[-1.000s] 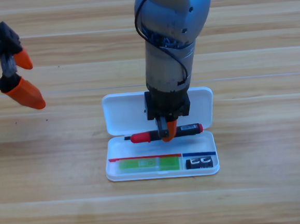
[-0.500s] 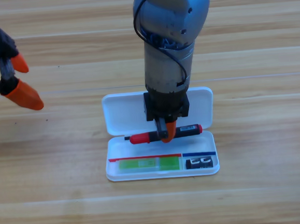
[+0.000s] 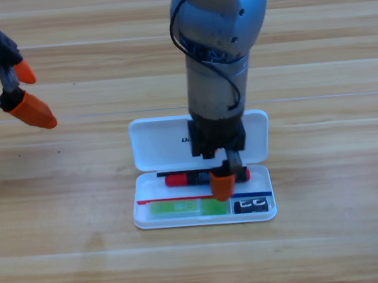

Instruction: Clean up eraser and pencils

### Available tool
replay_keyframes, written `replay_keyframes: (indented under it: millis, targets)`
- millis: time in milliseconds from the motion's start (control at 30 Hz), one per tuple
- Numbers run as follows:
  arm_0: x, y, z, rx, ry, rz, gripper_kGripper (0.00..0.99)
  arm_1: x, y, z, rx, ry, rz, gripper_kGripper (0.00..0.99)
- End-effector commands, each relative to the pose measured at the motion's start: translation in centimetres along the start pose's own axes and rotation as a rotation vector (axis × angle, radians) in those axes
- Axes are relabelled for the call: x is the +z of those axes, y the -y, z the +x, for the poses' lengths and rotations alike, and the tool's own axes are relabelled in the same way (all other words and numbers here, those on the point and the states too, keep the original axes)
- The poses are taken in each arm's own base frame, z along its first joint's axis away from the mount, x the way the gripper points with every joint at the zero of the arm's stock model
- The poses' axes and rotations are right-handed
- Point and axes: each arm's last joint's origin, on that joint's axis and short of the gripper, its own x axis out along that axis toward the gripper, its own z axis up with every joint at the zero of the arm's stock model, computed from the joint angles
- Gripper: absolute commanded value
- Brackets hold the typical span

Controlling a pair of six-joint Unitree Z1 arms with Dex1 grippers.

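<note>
1. Your right gripper (image 3: 223, 181) is pointing down into the white case (image 3: 151, 147), and its jaws are opening.
2. The red-capped marker (image 3: 179, 179) is lying flat across the tray's upper row, passing beneath one of that gripper's orange tips.
3. The green stick (image 3: 181, 208) is sitting in the tray's lower left compartment, and the eraser (image 3: 253, 206) is sitting in the lower right one.
4. Your left gripper (image 3: 20, 91) is waiting at the upper left edge, jaws spread apart, holding nothing.
</note>
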Motion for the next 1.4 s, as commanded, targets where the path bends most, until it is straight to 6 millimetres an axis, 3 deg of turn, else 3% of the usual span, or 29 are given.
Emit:
replay_keyframes:
  millis: [33, 133, 233, 300, 500, 767, 1200, 1267, 1400]
  targets:
    - [-0.6, -1.0, 0.1, 0.010, 0.024, -0.075, 0.990, -4.6, -6.9, -11.2, 0.051, 0.167, -0.028, 0.873]
    - [-0.4, -1.9, 0.2, 0.016, 0.040, -0.095, 0.990, -10.2, -10.2, -18.1, 0.033, 0.339, -0.002, 0.877]
    - [0.4, -2.9, 0.6, 0.023, 0.055, -0.109, 0.990, -15.8, -11.9, -21.5, 0.047, 0.500, 0.088, 0.899]
    - [1.0, -3.9, 1.0, 0.028, 0.073, -0.115, 0.990, -17.9, -12.9, -21.6, 0.040, 0.567, 0.123, 0.902]
    - [3.0, -6.5, 3.1, 0.013, 0.142, -0.108, 0.957, -20.9, -16.4, -20.1, -0.100, 0.748, 0.221, 0.931]
    - [3.6, -8.3, 7.0, -0.035, 0.149, -0.114, 0.752, -19.5, -16.1, -18.8, 0.018, 0.778, 0.231, 0.931]
    - [3.1, -8.3, 11.5, -0.052, 0.158, -0.085, 0.066, -19.1, -15.7, -18.2, 0.035, 0.760, 0.233, 0.931]
    - [3.2, -7.9, 12.2, -0.059, 0.154, -0.073, 0.000, -19.1, -15.7, -18.1, 0.038, 0.758, 0.232, 0.931]
    - [3.7, -7.2, 13.5, -0.069, 0.139, -0.049, 0.000, -19.0, -15.7, -18.1, 0.040, 0.757, 0.233, 0.931]
